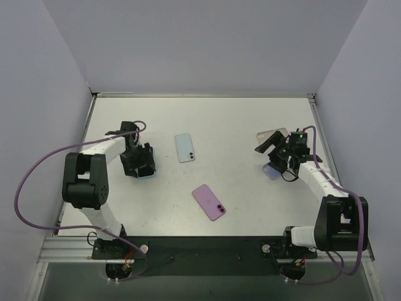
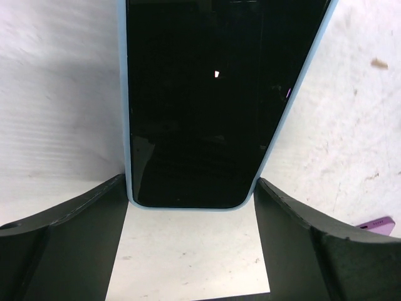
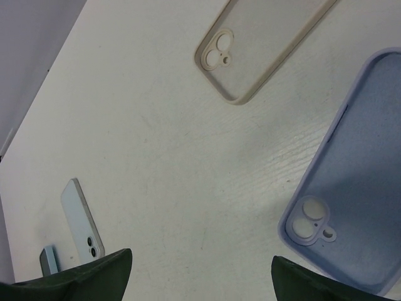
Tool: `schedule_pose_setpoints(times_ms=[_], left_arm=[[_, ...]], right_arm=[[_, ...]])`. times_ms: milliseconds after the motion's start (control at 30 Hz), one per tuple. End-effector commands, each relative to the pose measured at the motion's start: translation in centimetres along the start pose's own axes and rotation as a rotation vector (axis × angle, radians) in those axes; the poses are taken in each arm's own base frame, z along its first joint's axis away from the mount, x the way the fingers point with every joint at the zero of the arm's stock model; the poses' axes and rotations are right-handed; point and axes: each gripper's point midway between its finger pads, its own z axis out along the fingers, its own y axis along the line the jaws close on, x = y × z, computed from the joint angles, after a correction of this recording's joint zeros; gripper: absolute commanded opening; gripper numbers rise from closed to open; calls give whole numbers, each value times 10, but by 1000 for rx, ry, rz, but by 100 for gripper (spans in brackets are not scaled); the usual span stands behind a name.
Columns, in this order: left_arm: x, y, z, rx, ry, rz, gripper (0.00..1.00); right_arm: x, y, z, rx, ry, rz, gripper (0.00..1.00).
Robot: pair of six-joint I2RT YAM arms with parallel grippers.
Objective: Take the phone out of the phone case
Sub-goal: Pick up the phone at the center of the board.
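At the left of the white surface [image 1: 238, 125]: grasping the pale blue phone case [image 2: 126, 94] at its near end with the left gripper [image 2: 191, 182], jaws set against both long edges. Inside it, screen up, the black-screened phone [image 2: 200, 94]. On the right, hovering with the right gripper [image 3: 200, 269], jaws released and holding nothing, near an empty lilac case [image 3: 357, 207] and a beige-rimmed clear case [image 3: 269, 44]. Mid-surface, face down and well apart, a pale blue phone [image 1: 184, 147] and a pink phone [image 1: 208, 202].

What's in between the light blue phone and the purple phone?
Nothing. The top view shows only bare white table between the light blue phone and the purple phone.
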Motion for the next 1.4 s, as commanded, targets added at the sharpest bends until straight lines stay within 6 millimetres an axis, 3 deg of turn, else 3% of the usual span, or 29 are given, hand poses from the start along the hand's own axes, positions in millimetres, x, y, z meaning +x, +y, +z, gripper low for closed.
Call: schedule_pose_setpoints(times_ms=[0,167,267,300,333,400,667,1000,1100,1300,1367], left_arm=[[16,-35,-17,132,-16,25,59],[40,-58,-35,184,-20,101,57],[58,-74,-45,247,-10,136,57],[70,-78,-45,271,18,146,56],[73,-81,-46,287,24,140,56],[85,-89,-49,352,49,142,56],[98,-98,-59,438,56,136,56],[106,-95,-59,448,75,146,56],[106,-96,-59,453,76,143,56],[104,-101,-65,474,61,138,56],[103,-103,-69,485,54,139,56]], right_arm=[[4,28,-7,-57,15,-61,85],[30,56,2,-90,92,-131,83],[58,80,9,-127,158,-179,83],[76,93,9,-159,200,-189,83],[79,106,10,-186,208,-195,83],[109,120,17,-213,297,-196,82],[174,178,40,-395,522,-60,76],[231,212,51,-429,654,-53,70],[240,221,56,-437,679,-52,63],[274,226,63,-399,750,-127,40],[276,230,62,-411,755,-127,31]])
